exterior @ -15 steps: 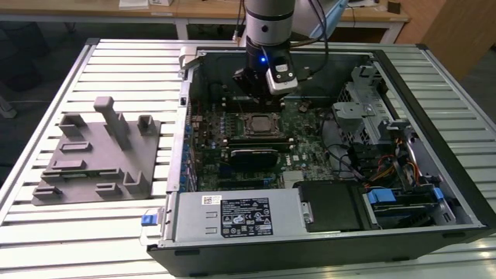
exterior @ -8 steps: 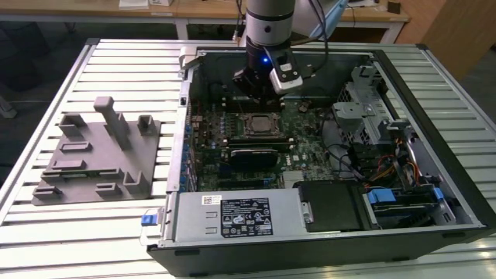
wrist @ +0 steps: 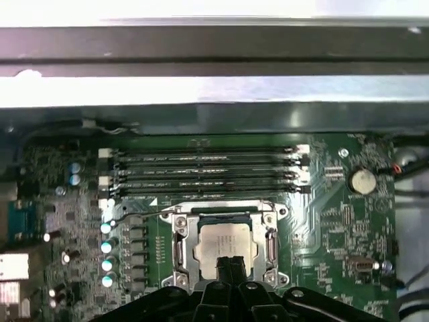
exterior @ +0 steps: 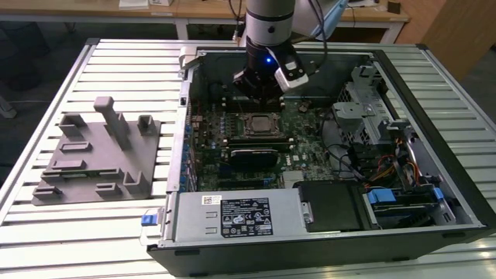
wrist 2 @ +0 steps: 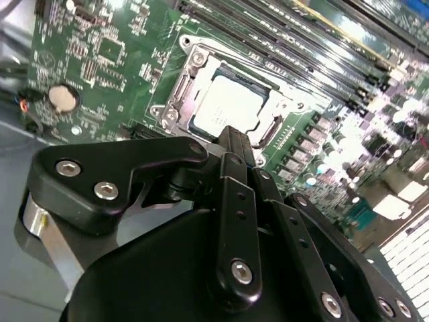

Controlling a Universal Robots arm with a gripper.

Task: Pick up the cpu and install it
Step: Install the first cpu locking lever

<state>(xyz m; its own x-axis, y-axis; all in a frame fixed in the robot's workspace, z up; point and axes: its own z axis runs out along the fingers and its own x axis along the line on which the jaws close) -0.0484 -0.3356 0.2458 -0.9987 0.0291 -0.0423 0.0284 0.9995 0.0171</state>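
the cpu (wrist: 224,245) lay seated in the socket frame (wrist: 179,249) on the motherboard (wrist: 335,221), beside the memory slots (wrist: 201,171), inside the open computer case (exterior: 310,256) on the slatted counter (exterior: 116,64). the tool (wrist: 231,263) hung just above it, closed down narrow with nothing in its grip. the grey tray (exterior: 97,157) sat apart near the counter's edge on the exterior view's left.

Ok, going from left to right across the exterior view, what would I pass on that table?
Grey tray → cpu inside the open computer case → metal drive cage.
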